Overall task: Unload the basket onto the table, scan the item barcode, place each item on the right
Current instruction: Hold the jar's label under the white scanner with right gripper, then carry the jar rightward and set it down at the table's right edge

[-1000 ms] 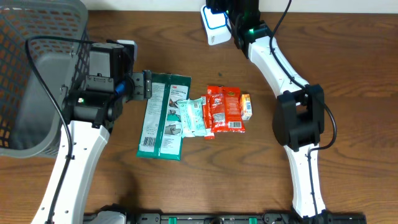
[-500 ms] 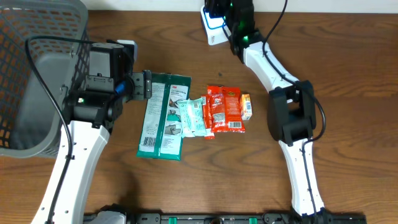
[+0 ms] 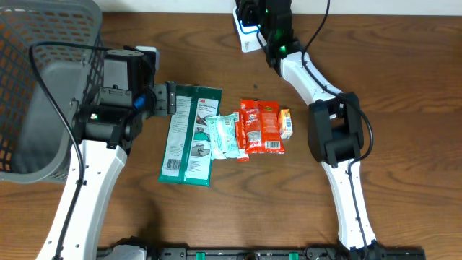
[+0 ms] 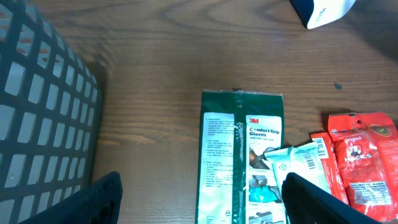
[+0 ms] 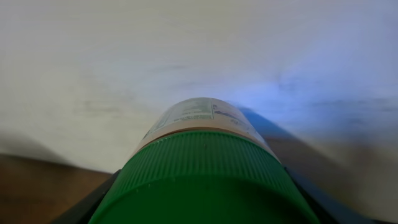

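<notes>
In the right wrist view a bottle with a ribbed green cap (image 5: 205,171) and a white label fills the frame. My right gripper (image 5: 202,208) is shut on it, a dark finger showing at each side. It faces a pale surface with a blue glow. From overhead the right gripper (image 3: 254,13) sits at the table's far edge, right by the white and blue scanner (image 3: 247,36); the bottle itself is hidden there. My left gripper (image 3: 170,99) hangs open over the top end of the green 3M gloves pack (image 4: 239,155), holding nothing.
A grey mesh basket (image 3: 43,87) stands at the left. Beside the gloves pack (image 3: 190,133) lie a white and teal pouch (image 3: 224,135), red snack packets (image 3: 260,126) and a small yellow box (image 3: 286,123). The scanner (image 4: 320,11) shows at the left wrist view's top.
The right arm's elbow has swung left and its wrist has shifted slightly left at the scanner. The left arm and the items on the table have not moved.
</notes>
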`<action>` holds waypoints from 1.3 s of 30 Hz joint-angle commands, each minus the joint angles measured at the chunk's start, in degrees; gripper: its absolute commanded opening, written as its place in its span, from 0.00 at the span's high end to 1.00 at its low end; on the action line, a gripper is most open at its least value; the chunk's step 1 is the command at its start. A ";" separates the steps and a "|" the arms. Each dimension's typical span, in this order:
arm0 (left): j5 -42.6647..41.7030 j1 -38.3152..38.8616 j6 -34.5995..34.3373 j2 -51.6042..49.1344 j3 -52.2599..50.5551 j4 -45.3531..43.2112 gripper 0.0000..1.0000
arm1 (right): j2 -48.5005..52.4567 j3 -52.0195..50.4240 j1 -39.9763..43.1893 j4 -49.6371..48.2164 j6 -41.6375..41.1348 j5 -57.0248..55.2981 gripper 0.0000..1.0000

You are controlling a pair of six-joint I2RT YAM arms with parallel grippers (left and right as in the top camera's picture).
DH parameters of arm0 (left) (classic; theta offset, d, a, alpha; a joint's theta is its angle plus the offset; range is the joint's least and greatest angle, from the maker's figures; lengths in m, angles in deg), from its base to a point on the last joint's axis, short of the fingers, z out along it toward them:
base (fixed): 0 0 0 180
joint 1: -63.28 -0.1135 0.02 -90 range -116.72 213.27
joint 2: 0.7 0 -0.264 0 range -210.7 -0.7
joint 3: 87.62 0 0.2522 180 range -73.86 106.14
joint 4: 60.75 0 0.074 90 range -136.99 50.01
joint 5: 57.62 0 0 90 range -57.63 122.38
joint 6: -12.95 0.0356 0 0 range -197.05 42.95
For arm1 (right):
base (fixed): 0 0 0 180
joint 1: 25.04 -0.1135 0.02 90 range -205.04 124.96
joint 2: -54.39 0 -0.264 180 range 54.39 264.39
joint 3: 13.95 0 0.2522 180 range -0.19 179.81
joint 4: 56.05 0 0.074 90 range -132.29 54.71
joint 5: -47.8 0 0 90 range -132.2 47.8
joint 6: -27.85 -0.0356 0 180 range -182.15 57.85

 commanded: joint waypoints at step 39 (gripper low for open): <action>0.26 -0.02 -0.26 -0.24 0.09 0.11 0.18 | -31.19 -15.82 37.73 81.07 6.62 -4.63 0.83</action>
